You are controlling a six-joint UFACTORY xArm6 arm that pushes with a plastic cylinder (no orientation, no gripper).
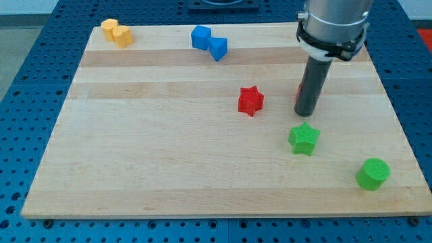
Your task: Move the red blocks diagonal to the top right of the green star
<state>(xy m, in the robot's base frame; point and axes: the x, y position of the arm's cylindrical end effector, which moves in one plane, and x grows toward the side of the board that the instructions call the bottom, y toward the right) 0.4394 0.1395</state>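
A red star (250,100) lies on the wooden board (169,148), right of centre. A green star (304,138) lies below and to the right of it. My tip (306,112) stands just above the green star and to the right of the red star. A second red block (298,94) shows only as a thin sliver at the rod's left edge; the rod hides most of it and its shape cannot be made out.
A green cylinder (373,173) lies at the lower right. Two blue blocks (209,42) sit together at the top centre. Two orange-yellow blocks (117,32) sit together at the top left corner.
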